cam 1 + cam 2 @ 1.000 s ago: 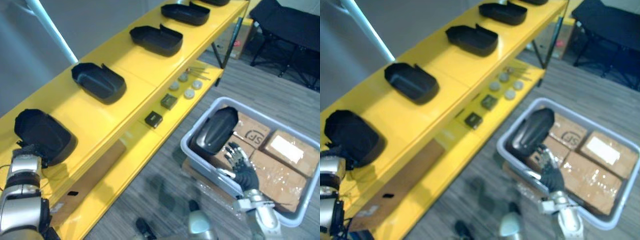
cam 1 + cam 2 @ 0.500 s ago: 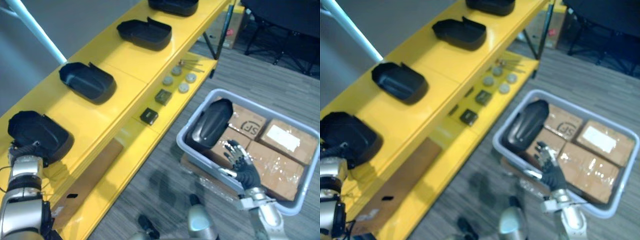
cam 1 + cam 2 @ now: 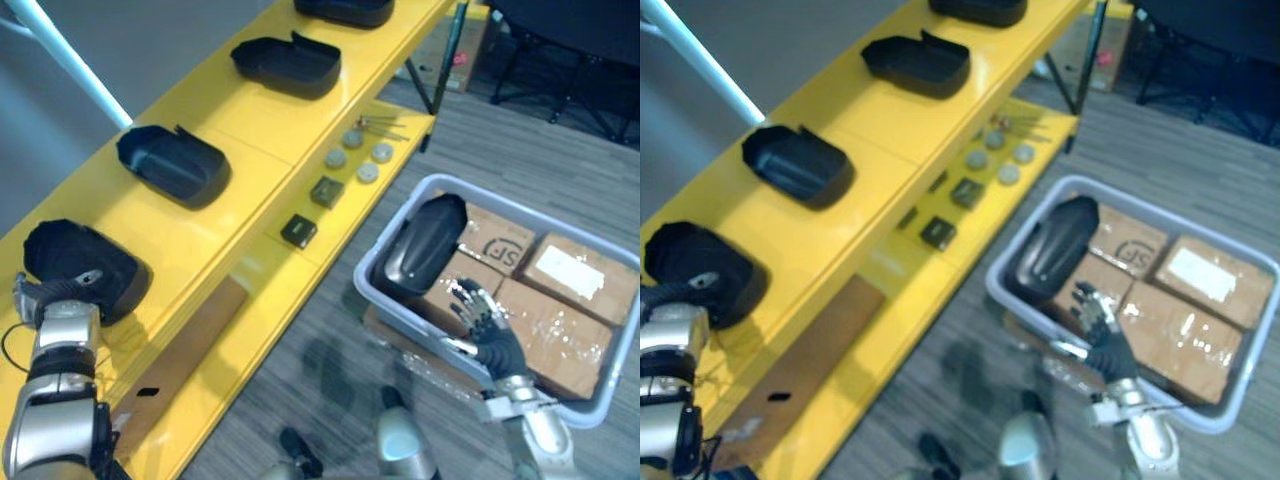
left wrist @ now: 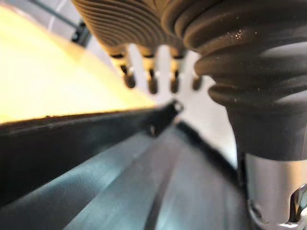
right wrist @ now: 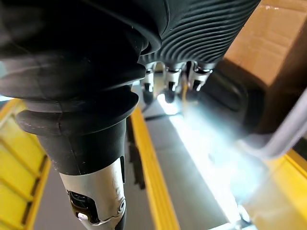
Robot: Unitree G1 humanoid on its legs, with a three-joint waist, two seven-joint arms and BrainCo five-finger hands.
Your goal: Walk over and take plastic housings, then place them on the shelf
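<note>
Release looked done — the left hand [image 3: 55, 305] lay straight-fingered, empty, just beside the placed housing [image 3: 85, 268], eight o'clock on the shelf [image 3: 260, 150]; the right hand [image 3: 485, 335], spread empty, had next to grasp the bin housing [image 3: 425, 245] at its eleven o'clock.

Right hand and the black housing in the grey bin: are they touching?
Apart. In the left eye view, the open right hand hovers beside the housing, with cardboard showing between them.
</note>
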